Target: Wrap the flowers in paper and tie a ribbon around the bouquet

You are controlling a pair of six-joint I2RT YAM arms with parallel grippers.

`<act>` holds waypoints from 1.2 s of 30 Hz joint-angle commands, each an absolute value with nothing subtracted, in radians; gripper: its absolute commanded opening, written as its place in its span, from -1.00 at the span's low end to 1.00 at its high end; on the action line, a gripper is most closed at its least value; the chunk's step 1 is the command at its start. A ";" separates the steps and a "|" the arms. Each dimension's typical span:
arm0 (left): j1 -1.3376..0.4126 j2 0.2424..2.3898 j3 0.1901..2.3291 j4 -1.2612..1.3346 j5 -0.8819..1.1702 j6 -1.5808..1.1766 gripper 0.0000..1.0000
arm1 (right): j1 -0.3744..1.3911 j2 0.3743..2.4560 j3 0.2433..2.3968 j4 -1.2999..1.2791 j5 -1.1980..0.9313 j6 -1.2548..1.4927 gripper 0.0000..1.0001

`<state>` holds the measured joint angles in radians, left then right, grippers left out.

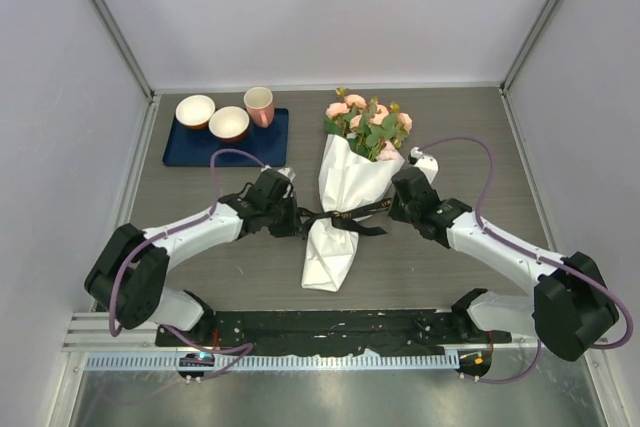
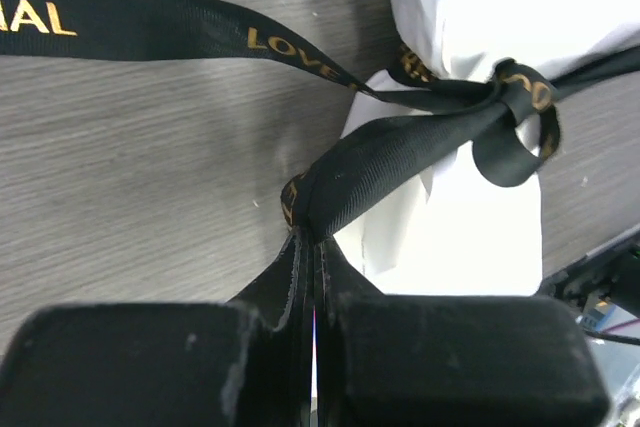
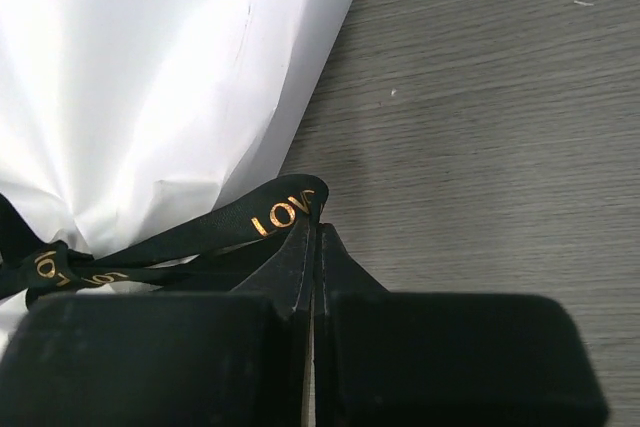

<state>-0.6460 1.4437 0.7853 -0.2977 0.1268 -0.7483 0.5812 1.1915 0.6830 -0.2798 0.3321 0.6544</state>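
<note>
So: bouquet [image 1: 345, 185] near-far, roses [image 1: 368, 119] twd far edge, ribbon [image 1: 345, 219] mid.

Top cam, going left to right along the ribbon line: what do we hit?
left gripper, shut on one loop of the ribbon → bouquet, with the ribbon knotted round its paper waist → right gripper, shut on the other loop

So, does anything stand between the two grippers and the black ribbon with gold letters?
Nothing visible does. The left gripper and the right gripper each have their jaws shut on one bow loop of the narrow black ribbon with gold lettering, which is looped around the white paper cone of pink roses.
</note>
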 commanded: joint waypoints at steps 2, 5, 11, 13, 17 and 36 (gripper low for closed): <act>-0.647 1.350 0.787 -0.273 0.146 -0.772 -1.00 | 0.575 1.233 0.753 -0.253 0.351 0.638 -1.00; -0.629 1.324 0.828 -0.337 0.103 -0.735 -1.00 | 0.575 1.250 0.759 -0.241 0.339 0.638 -1.00; -0.571 1.354 0.856 -0.374 0.259 -0.777 -1.00 | 0.558 1.273 0.759 -0.274 0.435 0.730 -1.00; -0.561 1.359 0.859 -0.461 0.168 -0.802 -1.00 | 0.537 1.284 0.738 -0.275 0.483 0.755 -1.00; -0.494 1.379 0.822 -0.561 0.055 -0.845 -0.99 | 0.508 1.330 0.704 -0.243 0.541 0.810 -1.00; -0.275 1.384 0.663 -0.480 -0.083 -0.836 -1.00 | 0.154 1.433 0.578 -0.017 0.526 0.922 -1.00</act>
<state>-0.3775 1.3846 0.7025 -0.2974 0.1341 -0.9245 0.2913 1.3998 0.6025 -0.0303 0.2092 0.9432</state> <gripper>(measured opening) 0.011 0.023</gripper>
